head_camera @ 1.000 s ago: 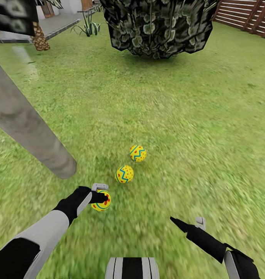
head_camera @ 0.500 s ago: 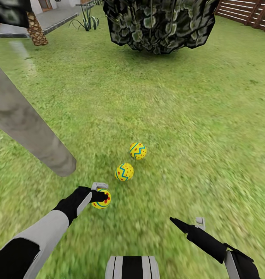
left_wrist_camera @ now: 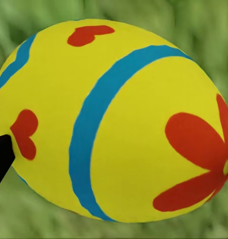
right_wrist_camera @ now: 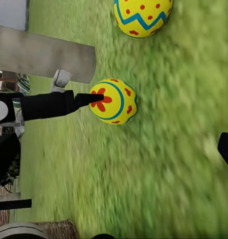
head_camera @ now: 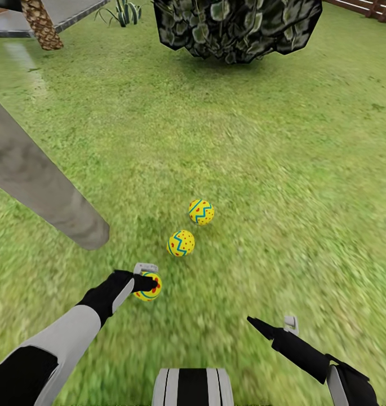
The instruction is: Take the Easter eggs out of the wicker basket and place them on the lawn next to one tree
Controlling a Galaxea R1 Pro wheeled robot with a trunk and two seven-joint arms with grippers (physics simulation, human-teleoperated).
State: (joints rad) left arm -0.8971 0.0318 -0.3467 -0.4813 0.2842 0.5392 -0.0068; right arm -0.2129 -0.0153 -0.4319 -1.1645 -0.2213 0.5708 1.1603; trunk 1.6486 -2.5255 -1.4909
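Head view is showing the left gripper (head_camera: 145, 276) closing its black fingers on the flower-painted egg (head_camera: 148, 286), held low at the lawn (head_camera: 283, 169). Compared with the pictures from a moment earlier, the gripper and this egg are sitting at nearly the same place, while the trunk, foliage and the other two eggs are drifting upward in the picture; that reads as the head tilting down, not as the things moving.

The zigzag egg with red dots (head_camera: 181, 243) and the egg with blue zigzag and red marks (head_camera: 201, 211) are already lying on the grass, near the pale grey trunk (head_camera: 43, 186) of the tree. So, judging from this, the third egg is arriving beside its fellows and only the release is left.

The right gripper (head_camera: 277, 327) is hanging empty, its fingers standing apart, well clear of all eggs. In the right wrist view a piece of the wicker basket (right_wrist_camera: 51, 230) is showing at the picture's edge, its inside hidden.

Grass is lying open to the right and ahead up to the dark foliage (head_camera: 238, 28); the trunk is crowding the left side.
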